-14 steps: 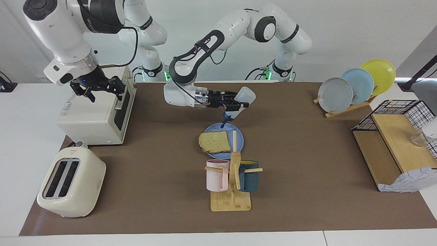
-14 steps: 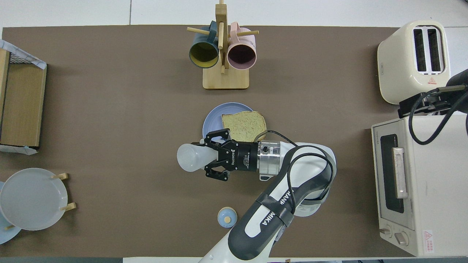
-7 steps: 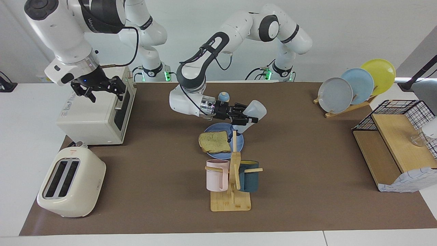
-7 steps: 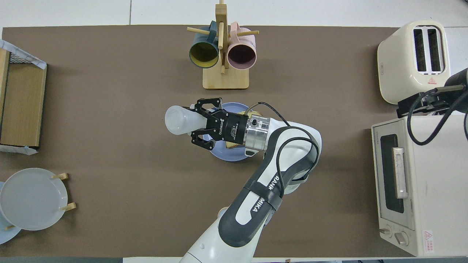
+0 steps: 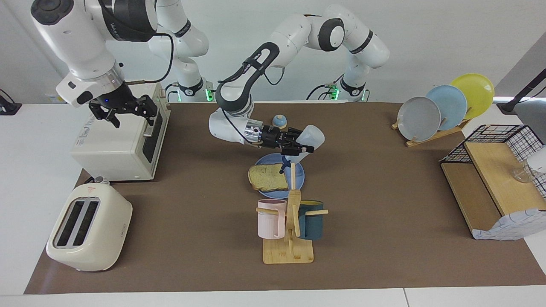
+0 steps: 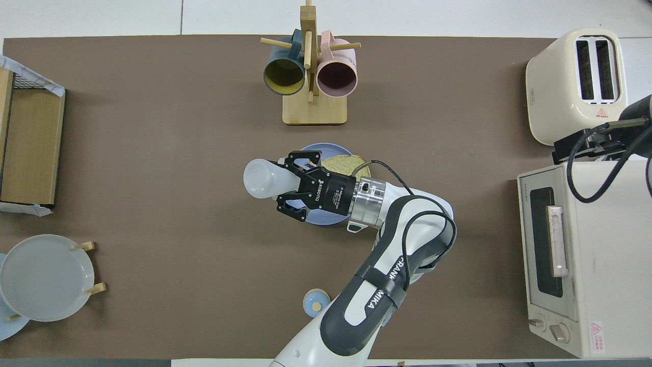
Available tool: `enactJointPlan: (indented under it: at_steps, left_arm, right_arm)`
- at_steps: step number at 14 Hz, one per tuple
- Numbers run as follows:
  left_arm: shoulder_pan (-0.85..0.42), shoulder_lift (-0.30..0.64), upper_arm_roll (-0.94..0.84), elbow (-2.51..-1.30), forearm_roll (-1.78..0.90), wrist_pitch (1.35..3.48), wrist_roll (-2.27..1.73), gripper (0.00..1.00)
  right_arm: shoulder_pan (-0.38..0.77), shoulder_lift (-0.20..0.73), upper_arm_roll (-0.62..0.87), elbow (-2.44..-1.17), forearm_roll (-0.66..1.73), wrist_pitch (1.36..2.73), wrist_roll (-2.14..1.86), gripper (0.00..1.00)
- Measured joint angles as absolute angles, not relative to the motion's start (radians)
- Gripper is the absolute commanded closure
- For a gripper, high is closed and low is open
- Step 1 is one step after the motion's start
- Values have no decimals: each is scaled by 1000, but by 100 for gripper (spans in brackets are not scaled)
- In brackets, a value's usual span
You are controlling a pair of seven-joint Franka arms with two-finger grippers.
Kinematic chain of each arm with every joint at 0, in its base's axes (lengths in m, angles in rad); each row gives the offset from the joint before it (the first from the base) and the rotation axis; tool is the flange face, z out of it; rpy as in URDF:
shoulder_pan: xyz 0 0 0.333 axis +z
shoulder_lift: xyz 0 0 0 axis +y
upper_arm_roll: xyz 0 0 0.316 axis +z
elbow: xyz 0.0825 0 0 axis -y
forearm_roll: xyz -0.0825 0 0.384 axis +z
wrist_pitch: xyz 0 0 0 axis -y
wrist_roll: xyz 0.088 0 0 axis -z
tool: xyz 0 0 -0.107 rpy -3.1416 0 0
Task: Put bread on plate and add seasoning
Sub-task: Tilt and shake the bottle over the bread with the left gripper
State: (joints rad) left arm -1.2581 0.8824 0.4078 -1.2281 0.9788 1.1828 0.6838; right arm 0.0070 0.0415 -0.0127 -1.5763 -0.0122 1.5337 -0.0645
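Note:
The bread [image 5: 268, 177] lies on the blue plate [image 5: 299, 181], overhanging its rim toward the right arm's end. My left gripper [image 5: 298, 148] is shut on the seasoning [image 5: 313, 135], a translucent white bottle tipped cap-down, its dark blue cap [image 5: 283, 167] just above the bread's edge. From overhead the left gripper [image 6: 291, 184] and seasoning [image 6: 262, 178] cover part of the plate [image 6: 311, 220], and only a strip of the bread [image 6: 342, 164] shows. My right gripper [image 5: 128, 111] waits open above the toaster oven [image 5: 115, 145].
A wooden mug rack [image 5: 288, 238] with a pink and a dark teal mug stands just beside the plate, farther from the robots. A small blue bell [image 5: 279, 120] sits nearer the robots. A toaster [image 5: 89, 226], a plate rack [image 5: 443, 106] and a wire-and-wood shelf [image 5: 490, 179] line the table's ends.
The left gripper carried the tipped bottle from the plate's robot-side rim out over the plate, then back a little toward the bread. The right arm has not moved.

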Motion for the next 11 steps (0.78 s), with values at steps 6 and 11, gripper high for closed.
enactJointPlan:
  at_steps: [6, 11]
  left_arm:
    - [-1172, 896, 409, -1253, 1013, 1247, 684, 100]
    - [-1311, 896, 403, -1251, 982, 1200, 684, 100]
  right_arm:
    - [7, 42, -13, -1576, -12, 1534, -65, 0]
    - [7, 42, -13, -1576, -12, 1534, -65, 0]
